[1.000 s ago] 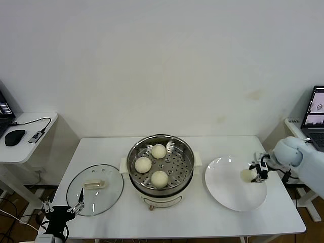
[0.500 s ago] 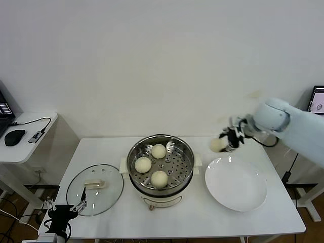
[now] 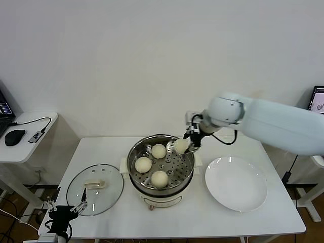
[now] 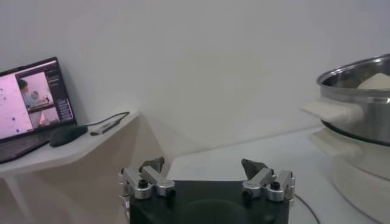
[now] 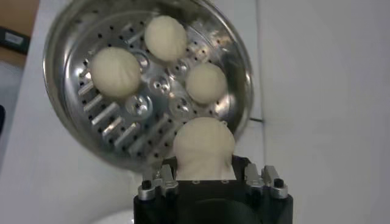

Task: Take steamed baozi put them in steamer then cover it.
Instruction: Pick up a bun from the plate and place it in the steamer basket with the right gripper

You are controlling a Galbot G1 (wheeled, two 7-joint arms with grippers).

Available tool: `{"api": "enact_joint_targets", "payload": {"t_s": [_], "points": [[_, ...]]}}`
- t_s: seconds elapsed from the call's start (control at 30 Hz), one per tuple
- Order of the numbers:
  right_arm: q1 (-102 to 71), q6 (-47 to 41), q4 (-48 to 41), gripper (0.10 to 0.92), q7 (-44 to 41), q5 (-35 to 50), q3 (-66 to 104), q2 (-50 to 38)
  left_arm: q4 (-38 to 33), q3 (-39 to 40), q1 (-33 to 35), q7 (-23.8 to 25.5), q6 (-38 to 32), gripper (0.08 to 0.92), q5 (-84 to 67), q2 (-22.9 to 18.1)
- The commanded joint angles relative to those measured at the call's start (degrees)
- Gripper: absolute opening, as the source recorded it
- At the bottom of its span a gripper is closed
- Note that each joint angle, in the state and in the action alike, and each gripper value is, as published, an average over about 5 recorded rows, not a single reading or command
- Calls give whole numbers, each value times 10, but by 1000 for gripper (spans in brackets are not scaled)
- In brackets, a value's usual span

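The steamer [image 3: 130,161] stands mid-table with three steamed baozi [image 3: 158,151] [image 3: 143,164] [image 3: 159,178] on its perforated tray. My right gripper [image 3: 188,143] hangs over the pot's far right rim, shut on another baozi [image 3: 181,146]. The right wrist view shows that bun [image 5: 203,146] between the fingers, above the steamer's edge [image 5: 73,36]. The cover [image 3: 95,189], a glass lid with a cream handle, lies flat left of the pot. My left gripper [image 3: 65,206] waits open and empty off the table's front left corner, jaws wide in its wrist view [image 4: 204,167].
A white plate [image 3: 236,183] lies bare to the right of the steamer. A side desk on the left carries a mouse [image 3: 14,136], a cable and a laptop [image 4: 30,106]. Another laptop [image 3: 317,104] sits at the far right.
My right arm lifted the baozi off the plate and carried it left to above the steamer's far right rim. The left arm stayed put.
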Motion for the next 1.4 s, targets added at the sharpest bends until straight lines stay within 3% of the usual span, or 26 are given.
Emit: {"api": "enact_joint_targets", "payload": {"t_s": [0.03, 0.83, 1.13, 1.4], "points": [[-19, -38, -20, 568, 33, 34, -36, 73, 0, -2, -3, 1, 2, 823, -1, 2], [-66, -38, -55, 586, 37, -7, -29, 84, 7, -6, -8, 0, -1, 823, -5, -1], [-38, -38, 4, 796, 43, -7, -16, 30, 10, -5, -13, 0, 0, 823, -5, 0], [-76, -6, 91, 823, 157, 47, 49, -69, 18, 1, -22, 0, -1, 823, -4, 1]]}}
